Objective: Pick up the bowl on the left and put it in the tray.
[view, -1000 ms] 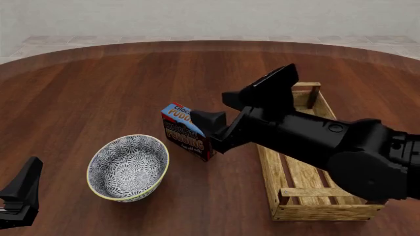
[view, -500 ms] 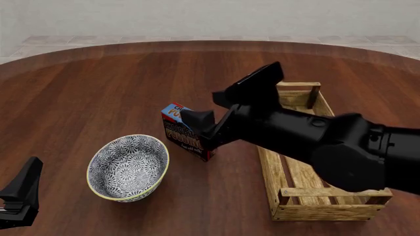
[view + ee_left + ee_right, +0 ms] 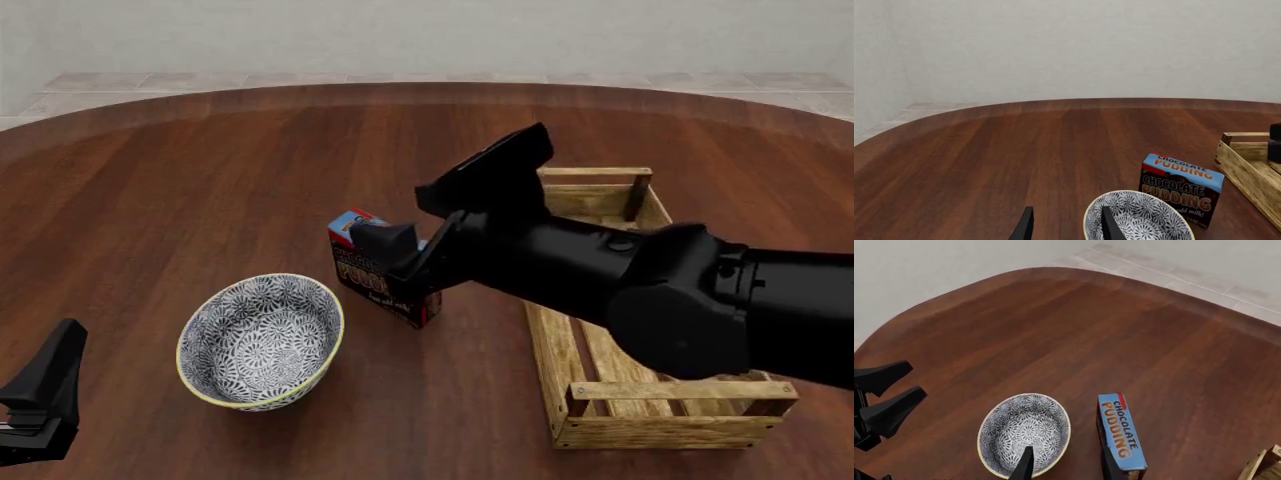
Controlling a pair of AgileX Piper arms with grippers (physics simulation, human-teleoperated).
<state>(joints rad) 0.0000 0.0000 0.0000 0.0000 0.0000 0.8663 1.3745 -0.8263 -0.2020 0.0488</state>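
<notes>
Bowl (image 3: pixel 262 340): upright on the table (image 3: pixel 200 200), left of the pudding box (image 3: pixel 378 272), apart from it.
Tray (image 3: pixel 638 330): right of the pudding box (part is hidden by the arm).
Right gripper (image 3: pixel 383 252): above the pudding box, fingers spread, holding nothing.
Left gripper (image 3: pixel 40 405): left of the bowl, fingers spread, holding nothing.

— Anything on the table (image 3: pixel 200 180)?
— Besides a bowl and a tray, a chocolate pudding box (image 3: pixel 1121 437), upright on dark reddish wood, blue on top, brown on the broad face with pale lettering.
— Fully visible from the front?
— No, partly hidden there (image 3: pixel 360 270); plainer from the left wrist (image 3: pixel 1181 187).
— Beyond the round table edge?
— Pale tiled floor (image 3: pixel 400 78), then a plain light wall (image 3: pixel 1067 45). Smaller print on the box possibly legible, but too fine to read.
</notes>
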